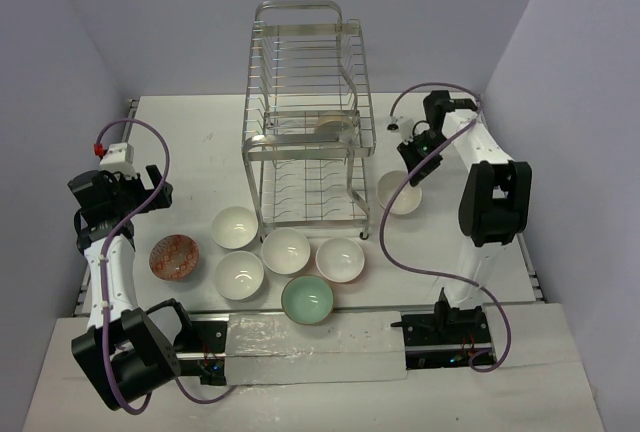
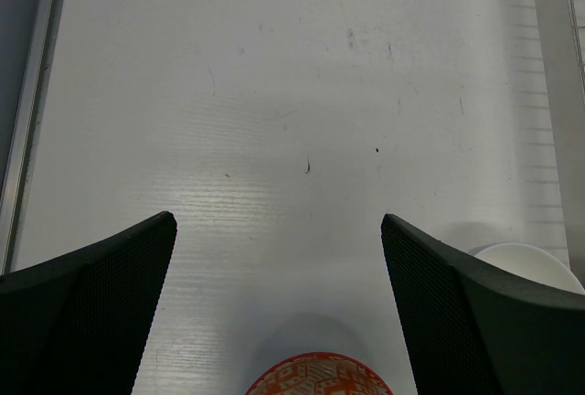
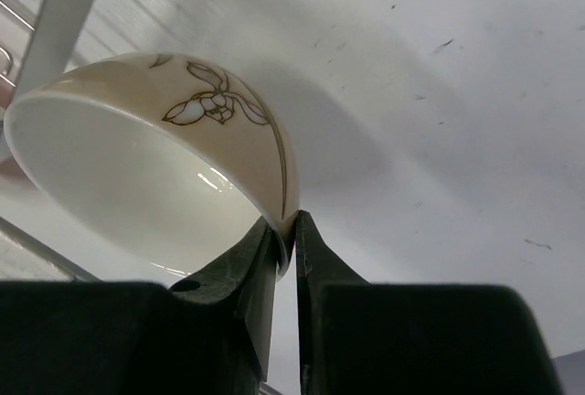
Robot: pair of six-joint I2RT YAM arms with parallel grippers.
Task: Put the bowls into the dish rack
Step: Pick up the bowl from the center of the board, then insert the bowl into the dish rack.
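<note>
Right gripper [image 3: 285, 230]: closed on the rim of the held bowl [image 3: 155, 166], one finger inside the lip and one outside. This bowl is cream-white with a brown outlined flower on its wall. It hangs tilted, with its opening turned toward the wrist. From above it sits just beside the rack [image 1: 308, 117], off the lower right corner. Whether it touches the table [image 1: 200, 142] cannot be told.

Left gripper [image 2: 279, 226]: jaws spread wide, holding nothing. It hovers over bare table at the left side, above the far edge of the red bowl [image 1: 175, 257].

Rack: upright at the middle of the table, toward the back. One pale racked bowl [image 1: 335, 124] stands on edge in the upper tier, on the right side. The lower tier's wires show no bowl.

Loose bowls: six, all upright on the table in front of the rack.
- Four white bowls [image 1: 286, 250] cluster near the rack's front.
- The green bowl [image 1: 307, 300] sits nearest the arm bases, just beside the white ones.
- The red bowl sits to their left, apart from the rack.
</note>
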